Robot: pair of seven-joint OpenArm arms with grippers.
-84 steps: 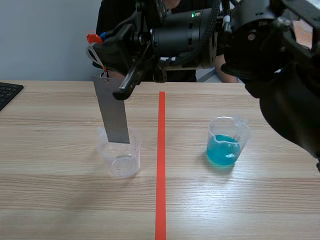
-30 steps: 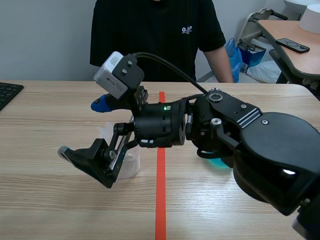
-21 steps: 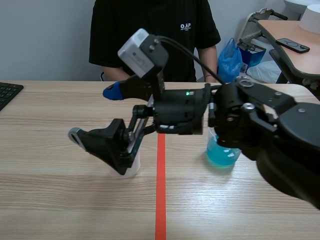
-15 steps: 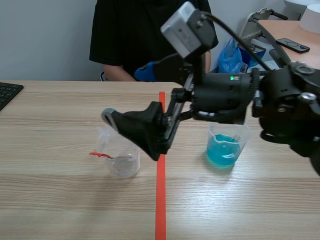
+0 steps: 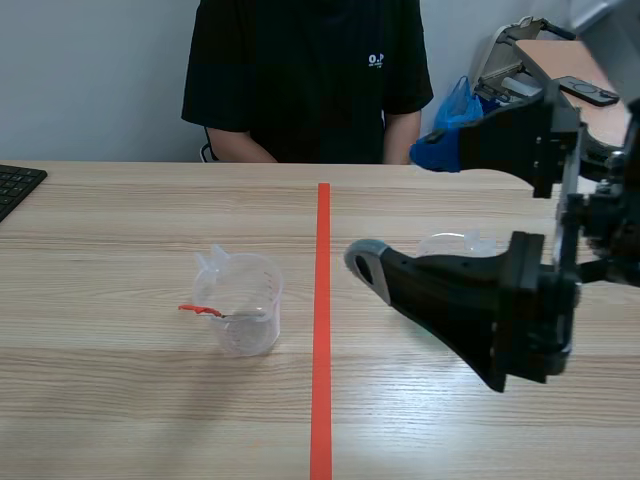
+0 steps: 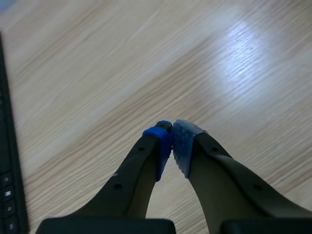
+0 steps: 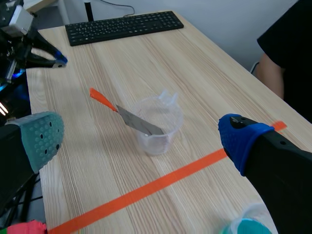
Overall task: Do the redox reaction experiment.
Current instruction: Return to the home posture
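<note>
**Strip placed, pour pending.** The metal strip (image 7: 138, 122) rests slanted in the clear beaker (image 5: 243, 318), red end toward 9 o'clock, at 9 o'clock of the tape line (image 5: 322, 330) on the tabletop (image 5: 120, 400). The right gripper (image 5: 398, 208), jaws wide apart and empty, hangs by the blue-solution beaker (image 7: 241, 228) at 3 o'clock. The left gripper (image 6: 170, 141) has its jaws together, empty. Likely next: grasp that beaker squarely and pour over the strip.
</note>
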